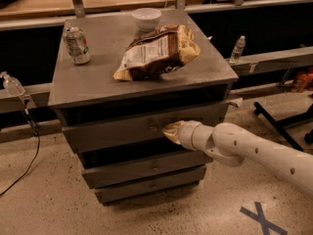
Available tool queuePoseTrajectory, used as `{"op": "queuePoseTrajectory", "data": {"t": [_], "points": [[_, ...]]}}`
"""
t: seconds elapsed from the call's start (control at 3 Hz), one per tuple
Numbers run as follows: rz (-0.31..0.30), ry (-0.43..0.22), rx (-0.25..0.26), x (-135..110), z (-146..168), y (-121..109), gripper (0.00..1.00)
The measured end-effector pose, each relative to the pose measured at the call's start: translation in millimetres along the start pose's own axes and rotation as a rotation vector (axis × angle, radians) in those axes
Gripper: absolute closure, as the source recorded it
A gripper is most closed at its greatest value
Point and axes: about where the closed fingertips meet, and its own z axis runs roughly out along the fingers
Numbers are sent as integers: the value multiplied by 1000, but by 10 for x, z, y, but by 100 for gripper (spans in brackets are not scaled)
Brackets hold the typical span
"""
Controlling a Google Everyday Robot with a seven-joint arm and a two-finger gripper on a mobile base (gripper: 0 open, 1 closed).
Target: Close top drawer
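The top drawer [112,131] is a grey wooden front, uppermost of three in the grey cabinet [88,82], with a small metal knob [153,128] at its centre. It stands out only slightly from the cabinet, with a dark gap above it. My gripper [167,130] reaches in from the right on a white arm [254,153]. Its tan tip rests against the drawer front just right of the knob.
On the cabinet top lie a chip bag [159,53], a soda can [78,45] and a white bowl [146,18]. Two lower drawers [146,168] sit below, the middle one standing out a little. A black stand base [281,126] is on the floor to the right, a cable [24,155] to the left.
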Motion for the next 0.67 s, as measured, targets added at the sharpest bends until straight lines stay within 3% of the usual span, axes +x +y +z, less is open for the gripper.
{"op": "queuePoseTrajectory", "data": {"t": [0.33,0.67], "points": [[7,-27,-38,-10,-143,142,100],[67,-50,-170,50,-706,644,100]]}}
